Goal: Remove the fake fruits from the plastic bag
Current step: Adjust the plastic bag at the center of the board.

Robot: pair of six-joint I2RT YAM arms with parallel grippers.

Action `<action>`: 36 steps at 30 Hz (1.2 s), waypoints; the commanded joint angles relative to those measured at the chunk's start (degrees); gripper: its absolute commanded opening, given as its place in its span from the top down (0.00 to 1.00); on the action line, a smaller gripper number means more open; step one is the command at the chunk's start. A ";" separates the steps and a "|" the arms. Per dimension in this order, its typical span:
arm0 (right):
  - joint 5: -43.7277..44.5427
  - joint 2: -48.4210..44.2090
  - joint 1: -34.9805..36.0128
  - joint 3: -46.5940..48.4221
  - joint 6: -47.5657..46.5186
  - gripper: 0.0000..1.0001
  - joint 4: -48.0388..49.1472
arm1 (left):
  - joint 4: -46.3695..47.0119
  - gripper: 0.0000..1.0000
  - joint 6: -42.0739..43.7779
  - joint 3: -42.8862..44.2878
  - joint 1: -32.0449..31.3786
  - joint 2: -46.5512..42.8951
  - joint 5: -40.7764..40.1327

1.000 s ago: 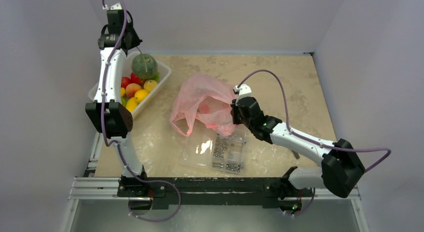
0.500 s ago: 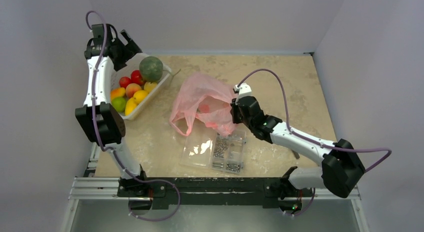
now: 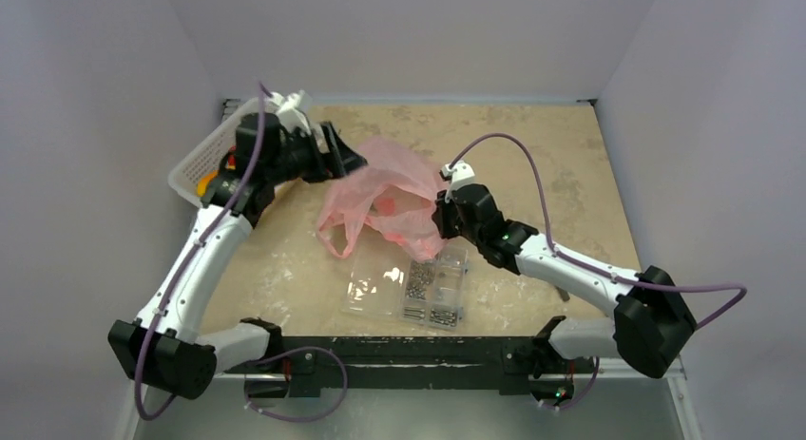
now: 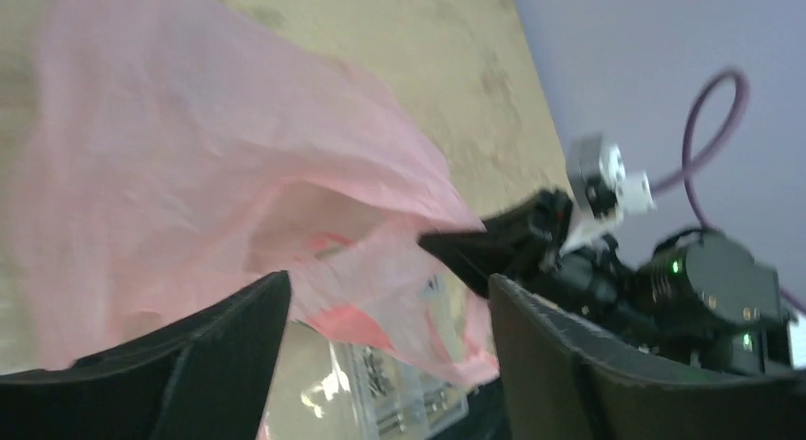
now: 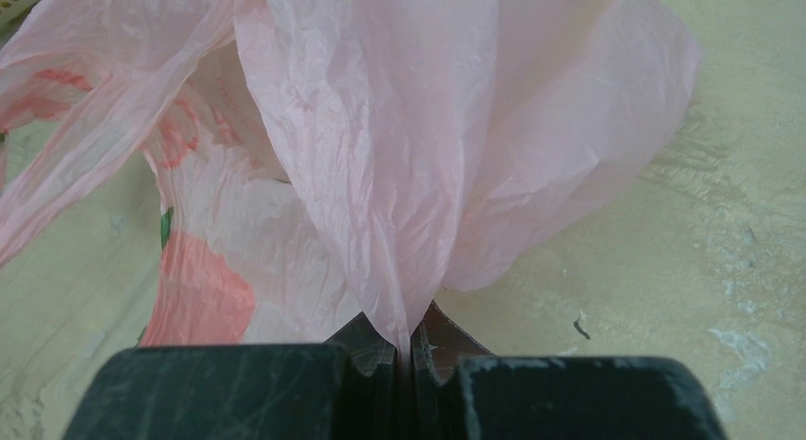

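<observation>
We see the table (image 3: pixel 551 164) with the pink plastic bag (image 3: pixel 380 188) mid-frame; its red print is unreadable. Basket (image 3: pixel 195 160) upper left, fake fruits (image 3: pixel 206 181) peeking out. Right gripper (image 5: pixel 409 343) pinches the bag's edge. Left gripper (image 4: pixel 385 290) gapes wide at the bag.

A robotics lab test cell: plain pale walls (image 3: pixel 428 41) box in a mottled beige counter (image 3: pixel 570 155), and a cabled white left arm (image 3: pixel 204 259) and right arm (image 3: pixel 570 269) are bolted to a dark rail (image 3: pixel 409 350) at its near edge.
</observation>
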 commanded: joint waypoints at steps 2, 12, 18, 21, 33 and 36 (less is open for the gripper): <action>-0.68 -4.38 -0.17 -4.29 -0.45 1.00 2.53 | 8.93 0.42 -0.65 -11.54 -14.80 -4.08 -5.91; -1.11 -8.03 -0.59 -8.91 4.02 1.00 3.03 | 26.67 0.60 -6.92 -19.74 -27.52 5.26 -15.67; -9.64 -8.45 -6.59 -9.42 6.23 1.00 4.48 | 30.00 0.68 -9.90 -16.13 -29.69 16.28 -16.88; -11.60 -8.03 -7.94 -9.29 6.12 1.00 5.01 | 31.22 0.73 -12.75 -15.05 -29.69 20.48 -17.81; -14.83 -6.63 -7.95 -7.39 4.47 1.00 5.27 | 34.35 0.65 -14.86 -7.19 -29.51 33.44 -24.94; -15.13 -7.01 -7.94 -7.09 3.83 1.00 4.87 | 30.79 0.53 -9.97 -4.91 -27.63 34.28 -26.25</action>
